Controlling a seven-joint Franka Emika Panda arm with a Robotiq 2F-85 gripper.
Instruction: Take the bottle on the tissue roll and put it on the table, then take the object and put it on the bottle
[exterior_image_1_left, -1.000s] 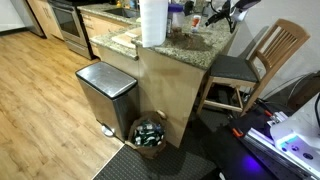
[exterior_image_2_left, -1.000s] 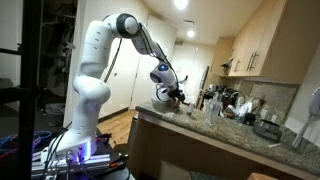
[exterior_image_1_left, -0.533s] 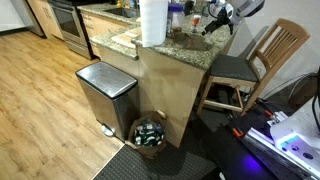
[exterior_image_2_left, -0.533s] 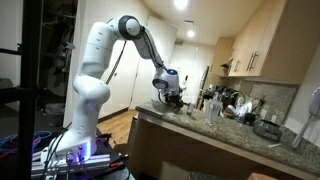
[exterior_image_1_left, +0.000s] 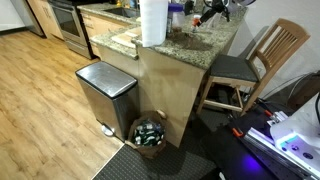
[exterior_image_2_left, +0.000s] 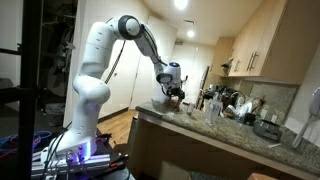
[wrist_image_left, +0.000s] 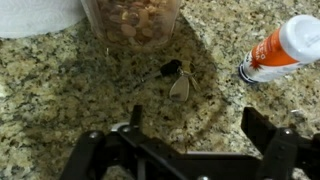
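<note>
- White bottle with an orange label and white cap (wrist_image_left: 282, 50) rests on the speckled brown-grey granite worktop (wrist_image_left: 60, 90). Not only the wrist view shows it, and it stands upright.
- Tall white tissue roll (exterior_image_1_left: 153, 22) stands at the worktop's near edge in an exterior view. The wrist view catches only its lower part.
- Small dark object (wrist_image_left: 174, 72) lies between the bottle and a clear jar of brown contents (wrist_image_left: 130, 20).
- Black gripper (wrist_image_left: 185, 160) hangs above the worktop, jaws spread wide and empty.
- Steel pedal bin (exterior_image_1_left: 105, 92) stands beside the light wood base (exterior_image_1_left: 170, 90).
</note>
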